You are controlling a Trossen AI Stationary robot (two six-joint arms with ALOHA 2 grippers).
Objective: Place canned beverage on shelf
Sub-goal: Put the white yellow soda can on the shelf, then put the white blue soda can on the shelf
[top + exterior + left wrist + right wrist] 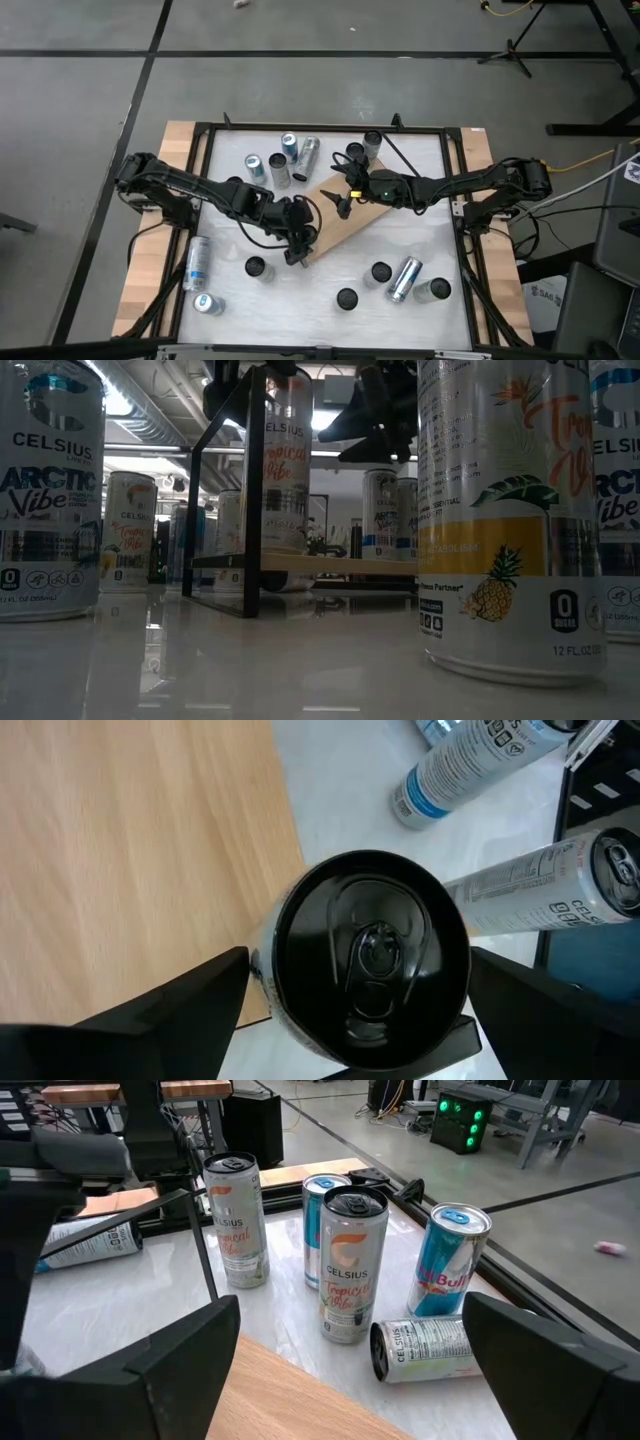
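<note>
The shelf (pixel 352 222) is a light-brown board lying slantwise in the middle of the table. A canned beverage (pixel 370 960) with a black top stands upright at the board's edge (pixel 285 850). In the low view it (pixel 285 460) stands on the board. My left gripper (pixel 358 1005) is open above the can, pointing steeply down, one finger on each side of it; I cannot tell whether they touch it. My right gripper (pixel 345 203) is open with nothing between its fingers, over the board's far part, facing a group of cans.
Several cans stand at the far side (pixel 283 160), among them a Celsius can (pixel 350 1265), a Red Bull can (pixel 448 1260) and one lying down (pixel 420 1350). One can lies and one stands at the left (pixel 197 262). More stand and lie at the near right (pixel 405 278).
</note>
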